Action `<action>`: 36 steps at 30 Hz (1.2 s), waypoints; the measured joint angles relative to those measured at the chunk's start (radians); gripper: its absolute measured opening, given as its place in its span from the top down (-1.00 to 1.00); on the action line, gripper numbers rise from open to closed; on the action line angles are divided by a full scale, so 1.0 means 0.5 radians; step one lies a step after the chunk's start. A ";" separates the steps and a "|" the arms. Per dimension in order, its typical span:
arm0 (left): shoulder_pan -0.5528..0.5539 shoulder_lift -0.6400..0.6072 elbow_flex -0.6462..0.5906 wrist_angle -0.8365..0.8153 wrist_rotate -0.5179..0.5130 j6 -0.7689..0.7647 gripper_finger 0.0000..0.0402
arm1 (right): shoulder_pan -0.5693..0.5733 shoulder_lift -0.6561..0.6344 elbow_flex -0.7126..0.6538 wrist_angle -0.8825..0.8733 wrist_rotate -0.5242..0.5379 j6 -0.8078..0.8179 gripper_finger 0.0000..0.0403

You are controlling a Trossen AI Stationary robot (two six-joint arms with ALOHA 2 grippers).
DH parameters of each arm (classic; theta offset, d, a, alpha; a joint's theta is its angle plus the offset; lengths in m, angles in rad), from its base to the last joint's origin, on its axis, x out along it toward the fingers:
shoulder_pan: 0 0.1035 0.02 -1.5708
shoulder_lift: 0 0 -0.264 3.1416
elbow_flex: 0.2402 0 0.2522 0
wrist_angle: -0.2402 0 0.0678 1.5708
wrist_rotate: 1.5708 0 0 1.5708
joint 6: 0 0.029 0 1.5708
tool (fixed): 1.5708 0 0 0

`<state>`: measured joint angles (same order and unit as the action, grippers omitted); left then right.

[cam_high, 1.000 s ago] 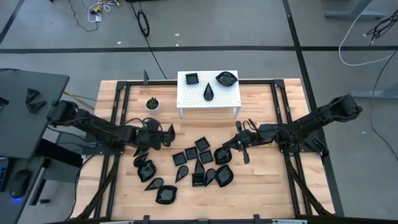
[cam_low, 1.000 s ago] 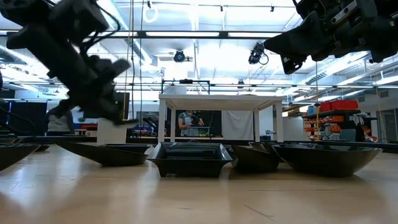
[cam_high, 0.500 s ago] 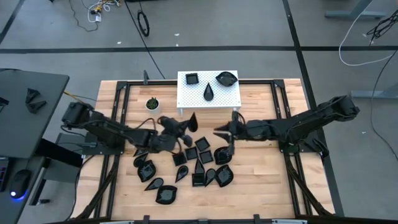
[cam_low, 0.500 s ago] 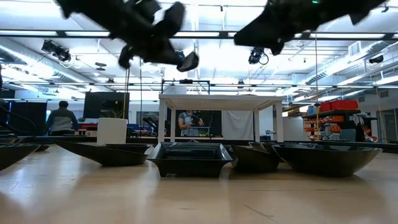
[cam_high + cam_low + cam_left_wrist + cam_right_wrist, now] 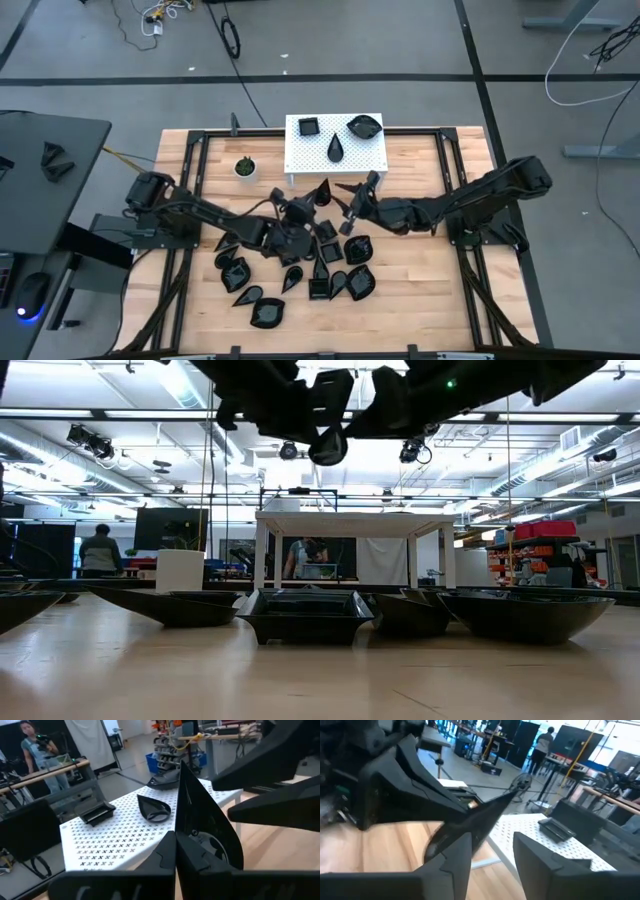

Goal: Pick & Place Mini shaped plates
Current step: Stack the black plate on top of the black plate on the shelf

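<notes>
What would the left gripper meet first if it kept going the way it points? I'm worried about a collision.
Probably the white perforated stand: the left gripper, shut on a teardrop plate, points at its top, though the right gripper is very close alongside.

Glossy black plates (image 5: 268,315) lie on a pale, smooth wood table (image 5: 420,310); the white stand (image 5: 350,155) looks matt and perforated.

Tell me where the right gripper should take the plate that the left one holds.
Probably pinch the free upper rim near the pointed tip. The plate stands on edge, with the left gripper clamped on its lower rim, so only the top is clear. Bring the open right gripper in from its own side, one finger on each face.
</notes>
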<state>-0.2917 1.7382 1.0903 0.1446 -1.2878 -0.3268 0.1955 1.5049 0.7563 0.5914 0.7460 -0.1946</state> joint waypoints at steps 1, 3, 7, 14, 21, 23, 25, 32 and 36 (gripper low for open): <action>-0.009 0.000 -0.002 -0.006 -0.016 -0.003 0.99 | 0.000 0.000 0.000 0.004 0.009 0.003 0.30; -0.026 0.000 -0.003 -0.001 -0.059 0.006 0.99 | 0.000 0.000 0.000 0.008 -0.004 0.004 0.35; -0.059 0.000 -0.003 0.003 -0.073 0.143 0.97 | -0.001 0.000 0.000 -0.005 -0.028 0.006 0.45; -0.109 0.000 -0.004 0.008 -0.116 0.262 0.99 | -0.001 0.000 0.000 -0.048 -0.310 0.083 0.54; -0.144 -0.002 -0.003 0.010 -0.111 0.474 0.98 | 0.036 0.000 0.000 -0.075 -0.393 0.138 0.44; -0.157 -0.002 -0.003 0.007 -0.117 0.519 0.99 | 0.025 0.000 -0.001 -0.082 -0.409 0.176 0.38; -0.170 -0.002 -0.003 0.004 -0.112 0.534 0.98 | 0.001 0.000 -0.001 -0.090 -0.407 0.210 0.34; -0.198 -0.002 -0.003 -0.006 -0.103 0.573 0.99 | -0.056 0.000 -0.001 -0.139 -0.400 0.269 0.36; -0.197 -0.002 -0.003 -0.003 -0.101 0.572 0.97 | -0.056 0.000 -0.001 -0.127 -0.396 0.268 0.48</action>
<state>-0.3901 1.7374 1.0889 0.1432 -1.3383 -0.0408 0.1673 1.5047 0.7559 0.5278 0.5481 -0.0605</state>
